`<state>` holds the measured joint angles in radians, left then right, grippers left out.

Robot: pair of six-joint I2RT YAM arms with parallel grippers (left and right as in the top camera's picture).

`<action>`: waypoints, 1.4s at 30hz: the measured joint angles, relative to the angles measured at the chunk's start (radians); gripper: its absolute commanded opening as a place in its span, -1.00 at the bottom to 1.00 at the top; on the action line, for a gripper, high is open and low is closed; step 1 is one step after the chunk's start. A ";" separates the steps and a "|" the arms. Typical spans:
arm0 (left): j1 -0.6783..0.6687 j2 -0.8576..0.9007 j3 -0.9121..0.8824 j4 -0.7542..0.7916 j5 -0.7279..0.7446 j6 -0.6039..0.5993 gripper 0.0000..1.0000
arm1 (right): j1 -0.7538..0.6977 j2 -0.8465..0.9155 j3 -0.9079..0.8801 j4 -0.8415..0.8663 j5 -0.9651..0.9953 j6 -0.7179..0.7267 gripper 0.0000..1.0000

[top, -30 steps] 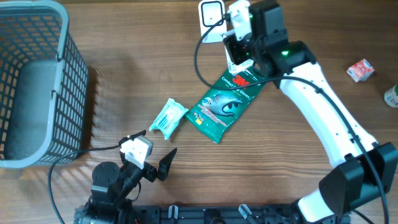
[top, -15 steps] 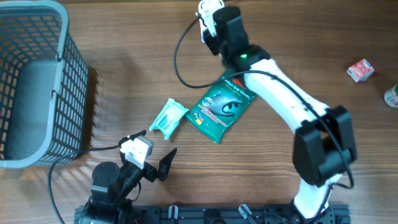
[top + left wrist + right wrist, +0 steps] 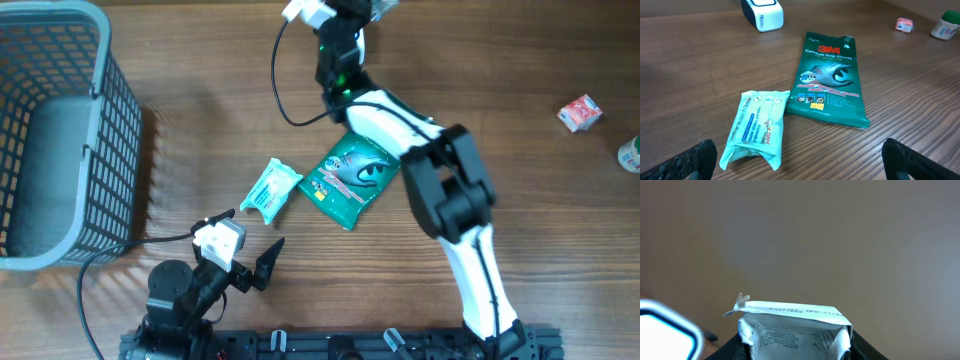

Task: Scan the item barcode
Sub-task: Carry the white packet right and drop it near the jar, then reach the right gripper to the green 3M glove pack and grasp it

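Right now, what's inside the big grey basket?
Inside the basket I see only its bare grey floor, no items. Its left edge runs out of the picture and the mesh walls cover the floor's edges, so those bits are hidden.

White packet (image 3: pixel 792 330), crumpled, small black print on its face, a stamped code line along the flat sealed top edge. It is upright, pinched at both sides by the right gripper (image 3: pixel 796 352). White scanner (image 3: pixel 762 15), rounded body with dark face, stands on the wooden surface (image 3: pixel 700 75) at the far side. Its blurred white corner shows just left of the packet in the right wrist view.
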<state>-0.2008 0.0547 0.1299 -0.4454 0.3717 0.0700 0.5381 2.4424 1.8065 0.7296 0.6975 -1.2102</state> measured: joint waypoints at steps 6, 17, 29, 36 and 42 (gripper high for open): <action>0.000 0.000 0.000 0.000 0.000 0.000 1.00 | 0.045 0.146 0.102 -0.019 0.002 -0.101 -0.07; 0.000 0.000 0.000 0.000 0.000 0.000 1.00 | 0.051 0.125 0.137 -0.195 0.061 -0.067 -0.14; 0.000 -0.001 0.000 0.000 0.000 0.000 1.00 | -0.406 -0.310 0.171 -1.378 0.217 0.737 -0.11; 0.000 -0.001 0.000 0.000 0.000 0.000 1.00 | -0.809 -0.306 0.091 -1.630 -0.214 1.162 0.08; 0.000 -0.001 0.000 0.000 0.000 0.000 1.00 | -0.975 -0.301 0.040 -1.677 -0.362 1.321 0.99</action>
<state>-0.2008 0.0540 0.1299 -0.4454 0.3717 0.0700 -0.4370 2.1410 1.8469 -0.9474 0.3355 0.1104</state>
